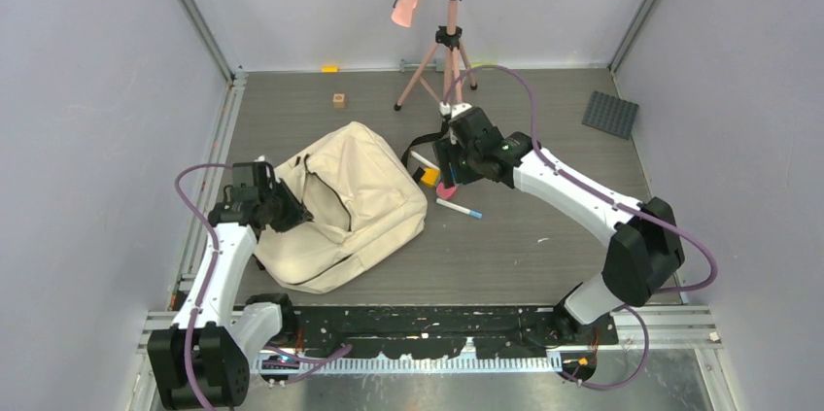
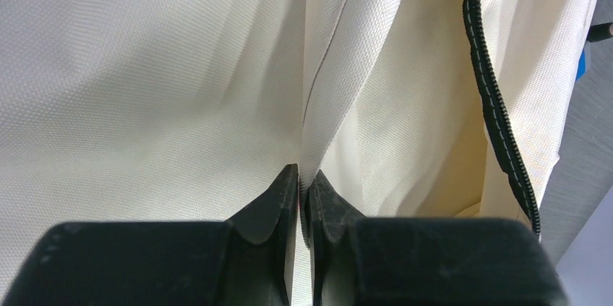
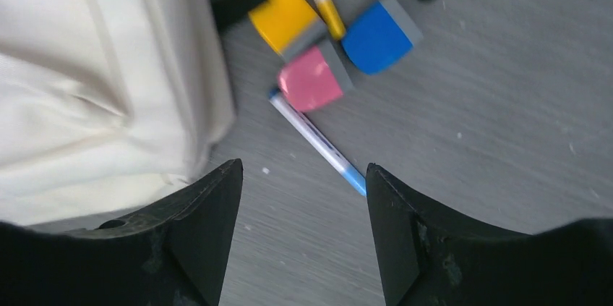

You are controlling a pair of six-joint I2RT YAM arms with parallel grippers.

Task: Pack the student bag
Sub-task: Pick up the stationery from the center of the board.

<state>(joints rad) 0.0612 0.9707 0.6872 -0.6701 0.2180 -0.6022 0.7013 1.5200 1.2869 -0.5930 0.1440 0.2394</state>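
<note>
left pincer (image 2: 303,179) pinched shut; right pincer (image 3: 302,168) spread wide, facing down.

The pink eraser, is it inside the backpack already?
No, the pink eraser lies on the table outside the backpack, next to the yellow eraser.

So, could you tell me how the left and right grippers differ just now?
The left gripper is shut on the cream fabric of the bag; the right gripper is open and empty. The left touches the bag; the right hovers above a pen. Both have black fingers.
</note>
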